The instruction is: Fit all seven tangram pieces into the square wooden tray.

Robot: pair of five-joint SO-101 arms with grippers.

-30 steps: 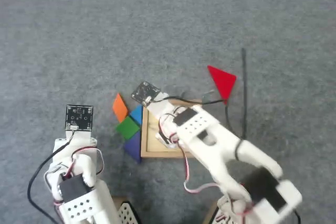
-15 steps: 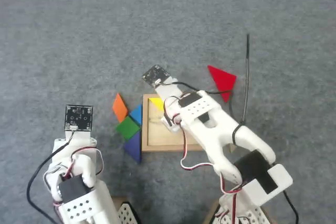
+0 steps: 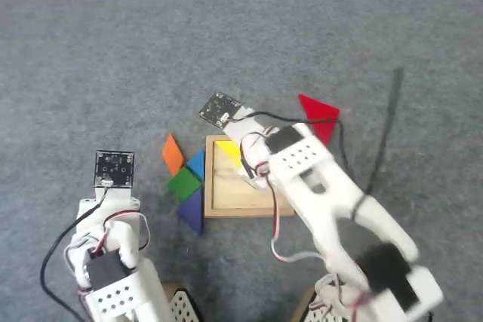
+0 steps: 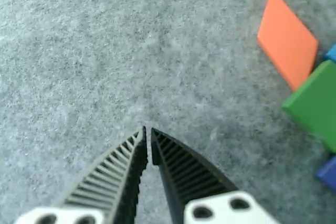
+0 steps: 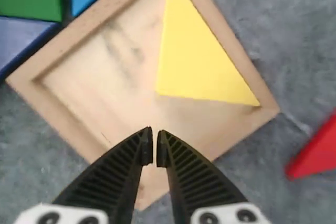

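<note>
Grey carpet (image 3: 90, 50); yellow triangle (image 5: 197, 61) in tray (image 5: 94, 24); left gripper (image 4: 147, 135), right gripper (image 5: 153, 135) fingers together.

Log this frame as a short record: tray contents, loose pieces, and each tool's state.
Tray: wooden tray holds one piece, the yellow triangle, flat in a corner.
Clustered beside tray: orange parallelogram, light blue triangle, green square, dark blue triangle.
Apart: red triangle, on the grey mat.
Right tool: shut, empty, over the tray.
Left tool: shut, empty, over the mat.
</note>
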